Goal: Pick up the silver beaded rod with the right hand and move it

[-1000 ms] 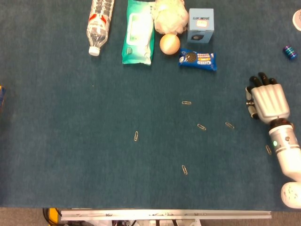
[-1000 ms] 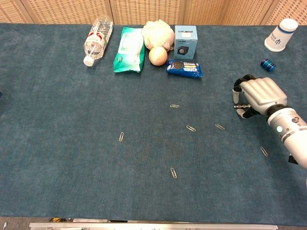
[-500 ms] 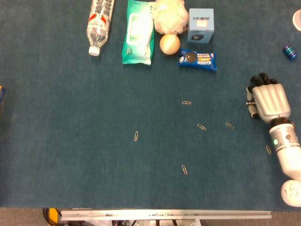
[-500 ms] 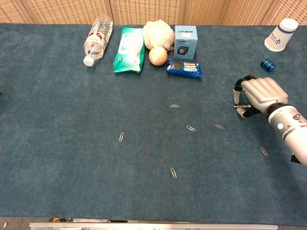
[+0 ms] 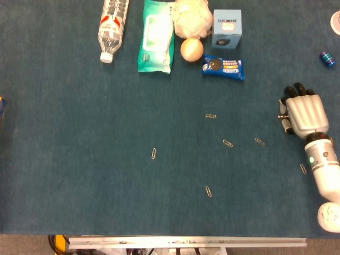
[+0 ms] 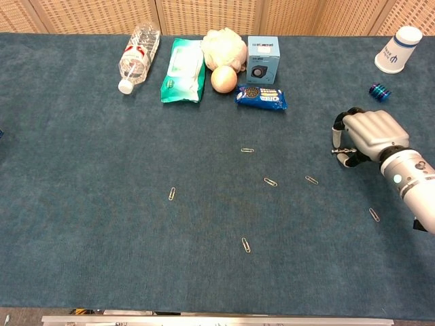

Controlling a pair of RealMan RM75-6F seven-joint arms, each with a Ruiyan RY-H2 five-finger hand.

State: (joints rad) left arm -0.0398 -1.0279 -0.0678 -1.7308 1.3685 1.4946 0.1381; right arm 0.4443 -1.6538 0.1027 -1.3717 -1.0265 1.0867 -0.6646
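My right hand (image 5: 304,112) hovers low over the blue cloth at the right side of the table, its back turned up and its fingers curled under. A short silver beaded rod (image 5: 281,110) stands along the hand's left side, pinched between thumb and fingers. The chest view shows the same hand (image 6: 369,134) with the rod (image 6: 335,141) sticking out under its fingertips. Part of the rod is covered by the hand. My left hand shows in neither view.
Along the far edge lie a water bottle (image 5: 113,26), a green wipes pack (image 5: 157,36), a white puff (image 5: 192,18), an orange ball (image 5: 192,49), a blue box (image 5: 227,29) and a cookie pack (image 5: 223,67). A blue spool (image 5: 327,58) and paper cup (image 6: 399,49) sit far right. Several paper clips (image 5: 228,143) dot the cloth.
My right hand has drifted slightly to the right with the rod still in its fingers. Nothing else has moved.
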